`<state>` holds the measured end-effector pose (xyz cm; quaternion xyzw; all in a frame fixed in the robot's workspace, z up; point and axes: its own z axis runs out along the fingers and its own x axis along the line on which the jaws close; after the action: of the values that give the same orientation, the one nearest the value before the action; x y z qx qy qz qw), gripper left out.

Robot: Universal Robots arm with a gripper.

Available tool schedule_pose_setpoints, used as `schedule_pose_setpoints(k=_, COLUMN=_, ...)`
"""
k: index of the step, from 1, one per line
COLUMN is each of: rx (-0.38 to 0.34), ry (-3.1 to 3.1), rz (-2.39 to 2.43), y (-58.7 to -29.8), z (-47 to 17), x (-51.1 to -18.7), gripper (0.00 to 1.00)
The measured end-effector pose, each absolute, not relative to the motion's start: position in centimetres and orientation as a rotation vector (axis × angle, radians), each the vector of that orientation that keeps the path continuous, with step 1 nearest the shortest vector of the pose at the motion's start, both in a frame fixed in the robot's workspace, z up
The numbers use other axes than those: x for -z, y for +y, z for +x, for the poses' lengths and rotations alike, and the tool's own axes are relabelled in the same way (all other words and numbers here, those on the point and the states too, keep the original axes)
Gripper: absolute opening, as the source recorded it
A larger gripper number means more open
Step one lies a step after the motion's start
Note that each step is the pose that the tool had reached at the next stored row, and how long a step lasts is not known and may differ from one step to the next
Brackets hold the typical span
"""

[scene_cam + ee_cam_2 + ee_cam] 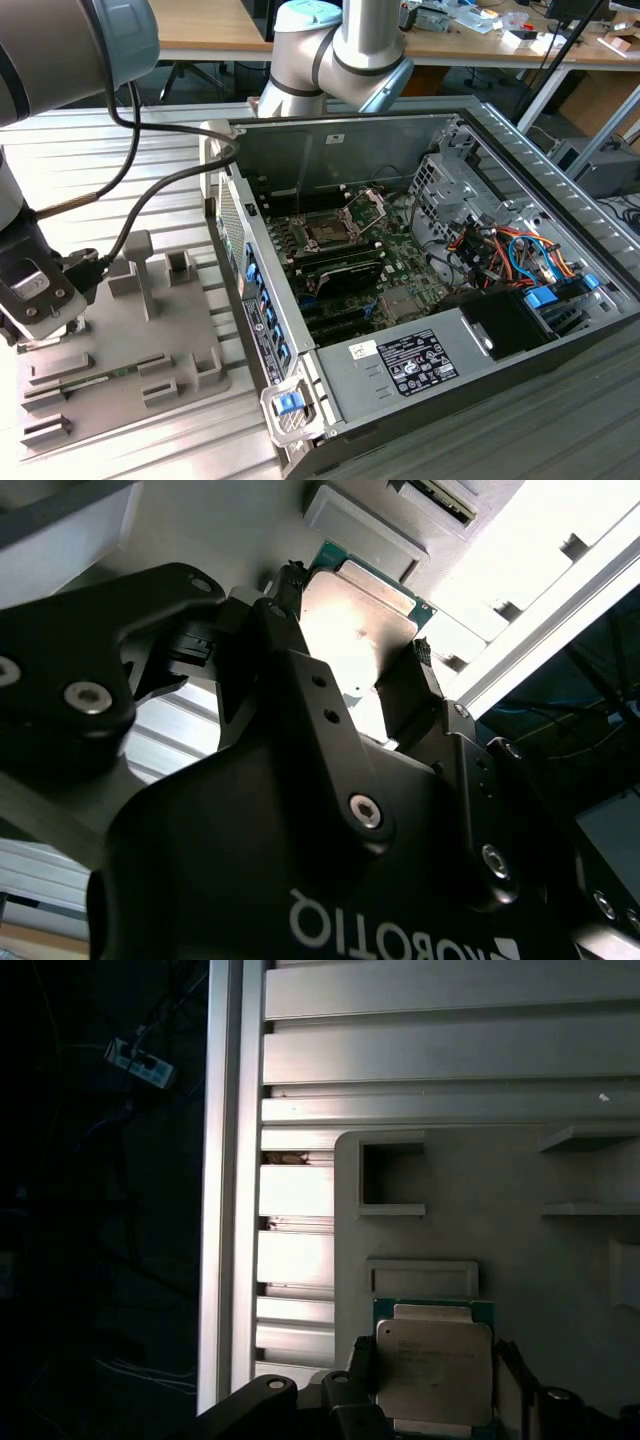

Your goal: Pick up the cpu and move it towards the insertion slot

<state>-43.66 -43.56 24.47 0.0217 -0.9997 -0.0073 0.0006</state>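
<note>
1. The gripper (355,620) is low over the grey holder plate (190,350), at the exterior view's left. Its jaws are drawn narrow and hold the cpu (435,1360) by two opposite edges.
2. In both wrist views the cpu sits squarely between the pads, its silver top facing the cameras and its green rim showing. It is at the holder plate, just beside a raised block (420,1278). I cannot tell whether it has left the plate's surface.
3. Judgement: the step in hand is the pick-up, and the carry has not begun. A good lift rises straight, keeps the chip level and clears the raised block before any sideways travel. The grip should be no firmer than the thin edges will bear.
4. The holder plate rests on a slatted metal worktop (130,150), near its edge rail.
5. The open computer case (270,330) stands beside the plate, towards the exterior view's right. Its side wall lies between the cpu and the board, so the carry has to clear that wall.
6. The insertion slot (327,230) is on the board inside the case, well apart from the gripper, with the long memory slots (345,270) just beside it.
</note>
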Motion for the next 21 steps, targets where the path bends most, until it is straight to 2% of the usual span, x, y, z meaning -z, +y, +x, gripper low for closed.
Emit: schedule_pose_setpoints(k=21, rx=0.023, ry=-3.140, rz=0.068, y=-43.56, z=-43.67, x=-25.13, gripper=0.55)
